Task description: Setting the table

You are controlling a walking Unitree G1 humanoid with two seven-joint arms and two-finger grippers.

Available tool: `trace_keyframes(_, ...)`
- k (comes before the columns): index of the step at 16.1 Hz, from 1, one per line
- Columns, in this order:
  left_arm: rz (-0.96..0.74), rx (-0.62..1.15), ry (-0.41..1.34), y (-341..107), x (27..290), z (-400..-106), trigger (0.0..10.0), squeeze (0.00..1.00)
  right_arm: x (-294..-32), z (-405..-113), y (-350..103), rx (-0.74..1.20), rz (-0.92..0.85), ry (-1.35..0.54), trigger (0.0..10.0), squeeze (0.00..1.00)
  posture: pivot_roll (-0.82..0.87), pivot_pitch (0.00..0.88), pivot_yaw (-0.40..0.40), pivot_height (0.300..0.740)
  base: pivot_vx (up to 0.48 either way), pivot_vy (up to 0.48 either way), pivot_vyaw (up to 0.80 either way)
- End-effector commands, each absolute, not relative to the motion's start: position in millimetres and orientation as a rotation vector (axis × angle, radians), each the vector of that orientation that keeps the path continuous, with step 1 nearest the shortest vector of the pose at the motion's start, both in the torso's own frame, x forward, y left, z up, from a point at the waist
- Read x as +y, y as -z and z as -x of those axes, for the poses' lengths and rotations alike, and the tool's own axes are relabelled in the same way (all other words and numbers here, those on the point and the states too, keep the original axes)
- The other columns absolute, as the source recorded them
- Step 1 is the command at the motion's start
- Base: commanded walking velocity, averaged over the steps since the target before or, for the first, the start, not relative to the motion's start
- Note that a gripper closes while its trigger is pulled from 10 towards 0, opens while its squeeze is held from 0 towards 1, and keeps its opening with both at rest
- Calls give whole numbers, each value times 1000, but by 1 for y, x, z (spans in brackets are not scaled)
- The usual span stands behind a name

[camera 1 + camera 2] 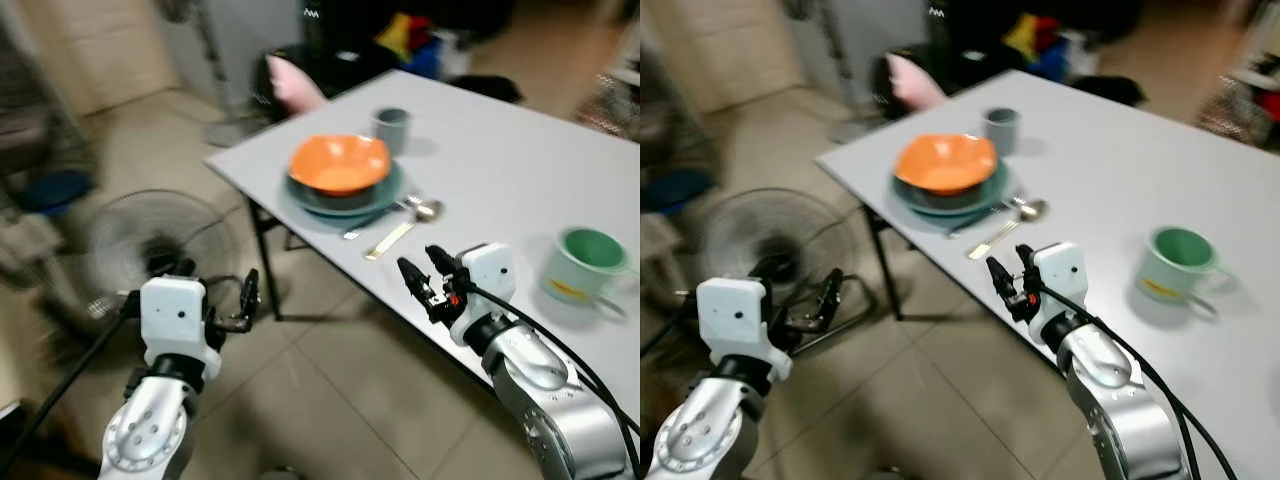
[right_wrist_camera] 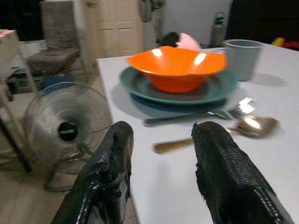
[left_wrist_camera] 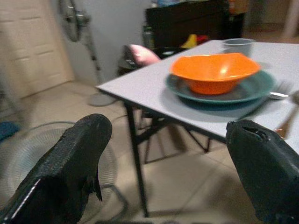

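Two black-fingered grippers hovering apart, both holding nothing. Right gripper (image 1: 424,268) hanging over the near edge of the white rectangular counter (image 1: 500,170), fingers (image 2: 224,163) spread and released. Just beyond those fingers, lying flat: gold-handled metal spoon (image 2: 219,135) and silver fork (image 2: 196,116), side by side. Past the cutlery, sitting on a round teal plate (image 1: 345,200): orange wavy-rimmed bowl (image 1: 340,163). Behind the bowl, standing upright: small grey cup (image 1: 392,128). Off to the right of the right fingers: pale green mug (image 1: 583,263). Left gripper (image 1: 247,297) floating above the tiled floor, short of the counter's corner, fingers (image 3: 74,158) wide open. Standing on the floor near the left fingers: round wire-caged floor fan (image 1: 150,250).
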State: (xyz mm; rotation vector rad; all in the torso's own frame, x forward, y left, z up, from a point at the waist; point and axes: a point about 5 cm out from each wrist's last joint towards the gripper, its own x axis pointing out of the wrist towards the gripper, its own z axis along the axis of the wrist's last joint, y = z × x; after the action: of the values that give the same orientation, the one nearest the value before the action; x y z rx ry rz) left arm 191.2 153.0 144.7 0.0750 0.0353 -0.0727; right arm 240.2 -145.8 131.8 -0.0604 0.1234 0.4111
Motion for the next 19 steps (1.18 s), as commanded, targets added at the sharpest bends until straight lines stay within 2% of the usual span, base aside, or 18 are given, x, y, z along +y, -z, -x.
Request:
trace_keyframes(1, -103, 23, 36, -148, 161, -191, 10000, 0, -141, -242, -135, 110, 40, -443, 10000, 0, -42, 0, 32, 740, 0, 0, 800)
trace_keyframes(14, -95, 3, 25, -155, 164, -186, 10000, 0, -147, -243, -132, 138, -40, -372, 10000, 0, -32, 0, 32, 740, 0, 0, 800)
trace_keyframes(16, -109, 9, 44, -155, 163, -186, 10000, 0, -151, -240, -129, 168, -136, -315, 10000, 0, -37, 0, 41, 740, 0, 396, 0)
trace_keyframes(19, -123, 8, 62, -155, 164, -188, 10000, 0, -149, -238, -129, 162, -129, -311, 10000, 0, -47, 1, 53, 740, 0, 416, 0)
